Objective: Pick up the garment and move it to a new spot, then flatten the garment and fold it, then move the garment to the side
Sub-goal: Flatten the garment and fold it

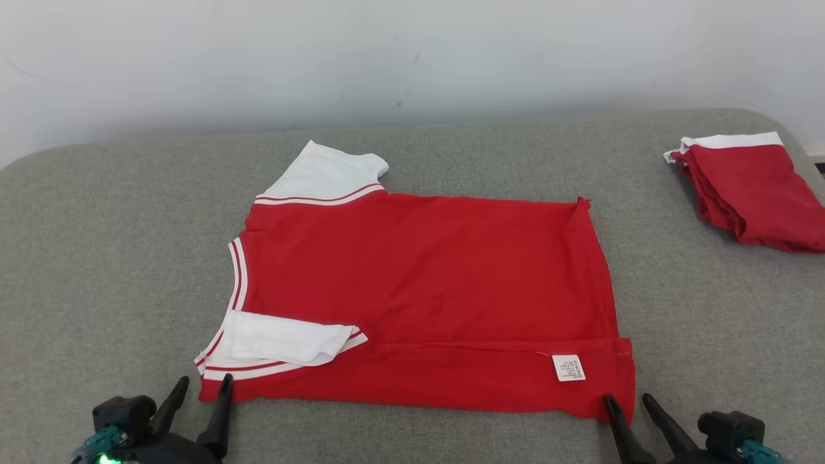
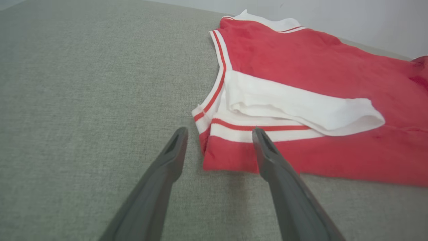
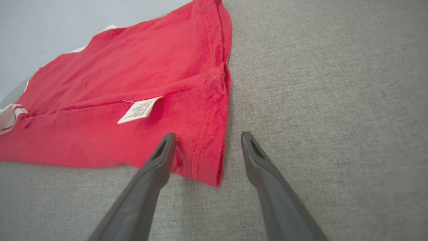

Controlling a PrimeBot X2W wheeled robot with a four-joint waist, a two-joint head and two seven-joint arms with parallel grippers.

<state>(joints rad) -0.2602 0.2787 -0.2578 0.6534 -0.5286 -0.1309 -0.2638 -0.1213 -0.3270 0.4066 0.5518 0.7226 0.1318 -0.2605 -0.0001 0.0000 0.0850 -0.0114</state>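
The garment (image 1: 425, 283) is a red T-shirt with white striped sleeves, spread flat on the grey table, collar to the left and hem to the right. Its near long edge is folded over, with one white sleeve (image 1: 283, 341) lying on top and a white care label (image 1: 568, 368) showing. My left gripper (image 1: 203, 385) stands open at the near left corner (image 2: 217, 157) of the garment, holding nothing. My right gripper (image 1: 627, 399) stands open at the near right hem corner (image 3: 207, 167), likewise holding nothing.
A second red and white garment (image 1: 751, 190) lies folded at the table's far right. The grey cloth-covered table (image 1: 116, 258) has open room to the left and along the front. A pale wall stands behind.
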